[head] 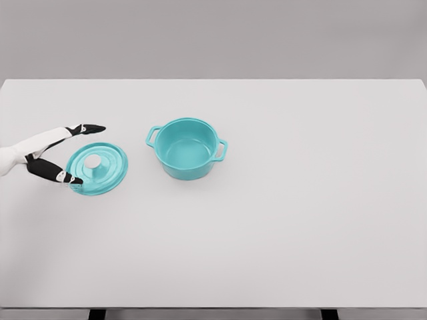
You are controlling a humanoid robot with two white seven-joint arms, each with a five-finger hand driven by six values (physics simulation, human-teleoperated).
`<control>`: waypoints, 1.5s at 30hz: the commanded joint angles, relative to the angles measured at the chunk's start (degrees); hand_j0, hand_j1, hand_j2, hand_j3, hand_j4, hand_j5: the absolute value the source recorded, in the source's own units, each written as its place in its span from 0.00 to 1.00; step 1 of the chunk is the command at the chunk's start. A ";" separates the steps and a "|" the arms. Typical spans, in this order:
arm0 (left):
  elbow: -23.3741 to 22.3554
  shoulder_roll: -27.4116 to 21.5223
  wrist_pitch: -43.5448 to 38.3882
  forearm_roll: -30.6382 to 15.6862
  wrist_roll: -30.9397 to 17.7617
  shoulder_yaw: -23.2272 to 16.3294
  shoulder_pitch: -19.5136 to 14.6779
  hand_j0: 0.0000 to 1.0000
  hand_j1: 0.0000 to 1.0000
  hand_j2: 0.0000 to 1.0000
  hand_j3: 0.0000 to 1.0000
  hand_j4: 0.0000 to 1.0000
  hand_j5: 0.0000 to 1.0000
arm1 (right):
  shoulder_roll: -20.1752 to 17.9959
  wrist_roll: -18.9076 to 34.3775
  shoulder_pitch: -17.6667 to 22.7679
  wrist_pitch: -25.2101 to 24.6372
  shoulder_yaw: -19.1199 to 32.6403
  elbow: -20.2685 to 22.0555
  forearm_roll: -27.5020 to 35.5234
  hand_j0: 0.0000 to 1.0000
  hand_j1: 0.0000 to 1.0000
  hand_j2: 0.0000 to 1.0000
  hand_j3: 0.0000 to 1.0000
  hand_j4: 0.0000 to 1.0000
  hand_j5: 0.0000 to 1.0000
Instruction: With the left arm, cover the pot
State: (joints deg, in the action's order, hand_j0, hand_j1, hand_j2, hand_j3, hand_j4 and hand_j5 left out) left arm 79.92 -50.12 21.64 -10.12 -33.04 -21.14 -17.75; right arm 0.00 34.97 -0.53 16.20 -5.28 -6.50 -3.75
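Observation:
A teal pot (187, 148) with two side handles stands uncovered on the white table (280, 220), left of the middle. Its teal lid (97, 168), with a pale round knob, lies flat on the table to the pot's left. My left hand (79, 153) reaches in from the left edge and sits at the lid's left rim, fingers spread. One finger points past the lid's far edge, and the thumb lies across its near left edge. The hand holds nothing.
The table's far edge runs across the top of the view, and its near edge lies at the bottom.

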 commanded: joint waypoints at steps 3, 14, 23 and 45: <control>-2.40 1.86 -0.11 1.24 -0.01 -0.65 -2.37 0.90 0.90 0.90 0.90 0.90 0.90 | 0.00 0.03 0.00 0.06 0.01 0.00 -0.03 1.00 1.00 1.00 1.00 1.00 1.00; -3.72 2.74 -4.51 2.48 -0.19 -2.15 -3.16 0.88 0.88 0.88 0.88 0.88 0.88 | 0.00 0.03 0.00 0.06 0.01 0.00 -0.03 1.00 1.00 1.00 1.00 1.00 1.00; -2.05 2.48 -4.42 0.19 -0.45 -2.15 -2.64 0.87 0.87 0.87 0.87 0.87 0.87 | 0.00 0.03 0.00 0.06 0.01 0.00 -0.03 1.00 1.00 1.00 1.00 1.00 1.00; -5.31 2.74 -4.42 -1.74 -0.01 -4.43 -3.16 0.81 0.81 0.81 0.81 0.81 0.81 | 0.00 0.03 0.00 0.06 0.01 0.00 -0.03 1.00 1.00 1.00 1.00 1.00 1.00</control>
State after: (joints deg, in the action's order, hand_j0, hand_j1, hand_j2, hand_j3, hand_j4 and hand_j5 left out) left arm 74.70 -47.35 17.22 -11.53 -33.10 -25.59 -20.92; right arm 0.00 34.97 -0.53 16.20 -5.28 -6.50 -3.76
